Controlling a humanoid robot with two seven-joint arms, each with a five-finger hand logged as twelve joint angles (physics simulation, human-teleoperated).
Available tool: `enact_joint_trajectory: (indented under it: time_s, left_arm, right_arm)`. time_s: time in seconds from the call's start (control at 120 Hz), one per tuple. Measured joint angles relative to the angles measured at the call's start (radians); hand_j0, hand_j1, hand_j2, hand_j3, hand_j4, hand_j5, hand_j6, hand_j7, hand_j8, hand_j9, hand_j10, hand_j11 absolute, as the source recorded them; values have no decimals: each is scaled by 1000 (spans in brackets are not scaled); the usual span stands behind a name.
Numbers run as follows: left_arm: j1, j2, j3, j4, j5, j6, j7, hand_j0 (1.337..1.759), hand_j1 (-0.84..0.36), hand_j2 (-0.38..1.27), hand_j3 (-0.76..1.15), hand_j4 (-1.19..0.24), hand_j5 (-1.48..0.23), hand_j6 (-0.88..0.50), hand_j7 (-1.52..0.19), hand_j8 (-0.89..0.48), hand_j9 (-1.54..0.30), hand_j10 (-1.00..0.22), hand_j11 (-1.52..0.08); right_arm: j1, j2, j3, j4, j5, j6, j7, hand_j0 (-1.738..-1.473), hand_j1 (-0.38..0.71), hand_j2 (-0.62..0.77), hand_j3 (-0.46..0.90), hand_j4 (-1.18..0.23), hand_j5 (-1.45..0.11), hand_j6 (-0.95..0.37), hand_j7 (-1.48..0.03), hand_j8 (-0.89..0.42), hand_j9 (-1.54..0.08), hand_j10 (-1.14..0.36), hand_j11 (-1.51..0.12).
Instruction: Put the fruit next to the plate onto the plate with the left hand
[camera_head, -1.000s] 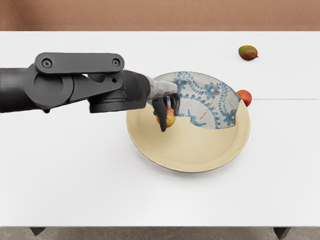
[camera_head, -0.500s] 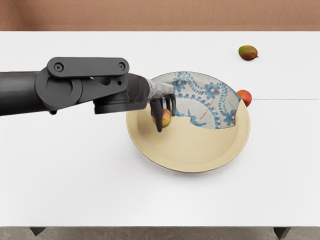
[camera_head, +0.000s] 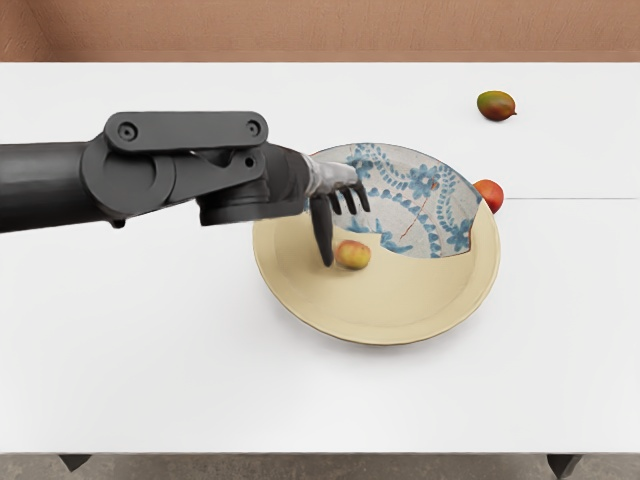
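A small yellow-red fruit (camera_head: 352, 254) lies inside the cream plate (camera_head: 400, 310), left of its middle. The plate's back part carries a blue floral pattern. My left hand (camera_head: 335, 215) hangs just above and to the left of the fruit, its dark fingers (camera_head: 324, 235) spread and pointing down, holding nothing. The left arm reaches in from the picture's left edge. The right arm does not show.
A red fruit (camera_head: 489, 195) sits against the plate's right rim, partly hidden behind it. A green-red mango (camera_head: 496, 105) lies at the back right of the white table (camera_head: 150, 350). A brown wall runs behind the table's far edge.
The fingers have spread and let go of the fruit. The fruit has dropped and rolled slightly right onto the plate. The hand sits a little higher than before.
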Motion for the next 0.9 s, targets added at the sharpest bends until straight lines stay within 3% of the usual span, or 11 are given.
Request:
enact_joint_trajectory:
  time_s: [0.233, 0.467, 0.65, 0.792, 0.9]
  left_arm:
    - [24, 12, -120, -15, -119, -44, 0, 1658, 24, 68, 0, -279, -365, -272, -364, -272, -364, -280, -365]
    - [110, 84, -304, -22, -291, -280, 0, 1658, 41, 56, 0, -260, -338, -258, -338, -258, -338, -260, -338]
    - [245, 257, -414, -22, -438, -515, 0, 1658, 46, 53, 0, -255, -331, -254, -331, -254, -331, -254, -331]
    - [330, 417, -447, -21, -542, -571, 0, 1658, 48, 52, 0, -252, -327, -251, -327, -251, -327, -252, -327]
    - [394, 472, -468, -17, -609, -584, 0, 1658, 50, 51, 0, -250, -325, -249, -325, -249, -325, -250, -325]
  right_arm:
    - [0, 0, 0, 0, 0, 0, 0, -1658, -310, -7, 0, -33, -43, -33, -43, -33, -43, -33, -43]
    - [0, 0, 0, 0, 0, 0, 0, -1658, -310, -7, 0, -33, -43, -33, -43, -33, -43, -33, -43]
    - [0, 0, 0, 0, 0, 0, 0, -1658, -310, -7, 0, -33, -43, -33, -43, -33, -43, -33, -43]
    - [0, 0, 0, 0, 0, 0, 0, -1658, -310, -7, 0, -33, -43, -33, -43, -33, -43, -33, -43]
    - [0, 0, 1, 0, 0, 0, 0, -1658, -310, -7, 0, -33, -43, -33, -43, -33, -43, -33, -43]
